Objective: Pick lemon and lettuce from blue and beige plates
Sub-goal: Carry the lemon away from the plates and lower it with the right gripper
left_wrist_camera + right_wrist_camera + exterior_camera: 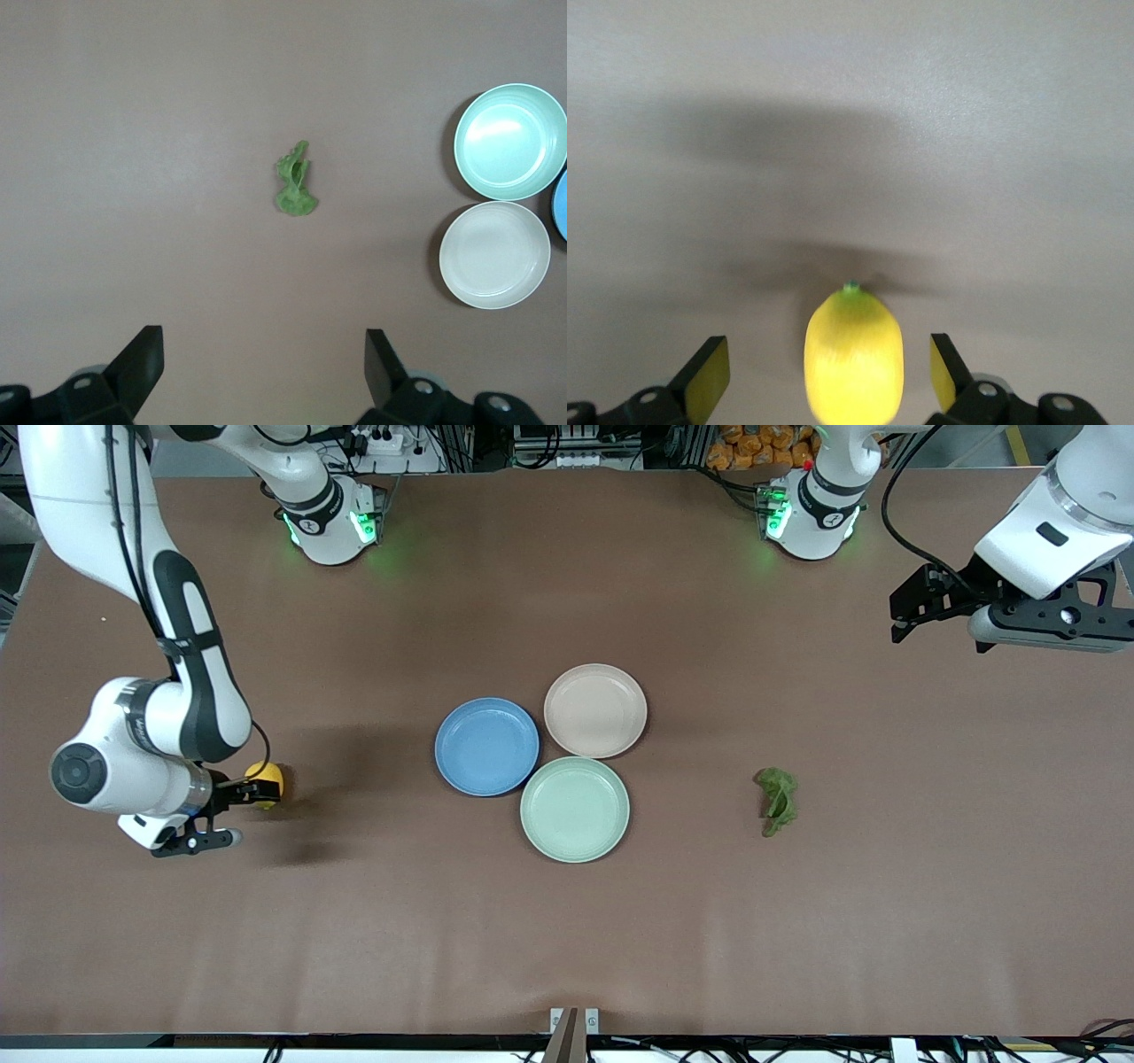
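Note:
The yellow lemon (266,782) (853,359) lies on the brown table toward the right arm's end, off the plates. My right gripper (244,813) (828,354) is open above it, a gap on each side. The green lettuce (777,801) (295,181) lies on the table toward the left arm's end. My left gripper (898,622) (263,341) hangs open and empty, high over that end of the table. The blue plate (486,746) (561,208) and the beige plate (595,710) (494,254) stand empty mid-table.
A pale green plate (575,809) (511,140) touches the other two, nearer to the front camera, with nothing on it. Both arm bases (332,522) (811,514) stand along the table's back edge.

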Robot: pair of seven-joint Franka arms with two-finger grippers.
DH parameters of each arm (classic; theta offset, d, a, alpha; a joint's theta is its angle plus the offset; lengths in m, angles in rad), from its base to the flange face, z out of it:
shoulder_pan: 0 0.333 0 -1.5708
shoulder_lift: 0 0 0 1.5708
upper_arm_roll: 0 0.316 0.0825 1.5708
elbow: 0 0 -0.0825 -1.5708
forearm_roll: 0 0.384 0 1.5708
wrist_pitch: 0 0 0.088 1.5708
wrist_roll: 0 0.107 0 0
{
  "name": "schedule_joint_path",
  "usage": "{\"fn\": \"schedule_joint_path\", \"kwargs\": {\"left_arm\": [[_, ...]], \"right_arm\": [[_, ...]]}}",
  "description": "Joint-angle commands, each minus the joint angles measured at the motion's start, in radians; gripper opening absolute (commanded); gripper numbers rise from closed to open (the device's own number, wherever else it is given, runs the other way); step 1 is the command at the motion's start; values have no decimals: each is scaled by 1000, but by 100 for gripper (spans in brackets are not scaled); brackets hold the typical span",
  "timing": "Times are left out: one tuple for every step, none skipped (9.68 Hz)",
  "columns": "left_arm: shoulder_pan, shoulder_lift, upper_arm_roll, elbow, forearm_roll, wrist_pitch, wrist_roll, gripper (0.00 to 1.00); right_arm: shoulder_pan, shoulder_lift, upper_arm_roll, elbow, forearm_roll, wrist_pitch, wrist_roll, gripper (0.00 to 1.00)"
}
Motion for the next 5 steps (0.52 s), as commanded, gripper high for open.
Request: {"fn": "schedule_joint_path", "kwargs": {"left_arm": [[0, 4, 3, 17, 1, -1, 26, 100], [0, 6, 3, 17, 1, -1, 26, 100], [0, 6, 1, 17, 1, -1, 26, 100], [0, 6, 3, 17, 1, -1, 26, 100], [0, 6, 1, 17, 1, -1, 24, 100]], "right_arm": [[-16, -100, 10, -20, -3, -98, 87, 100], [-14, -140, 10, -22, -9, -140, 113, 100], [-16, -180, 10, -23, -22, -173, 114, 100], [-19, -222, 12, -23, -54, -203, 115, 100], [-26, -258, 15, -23, -68, -235, 117, 100]]}}
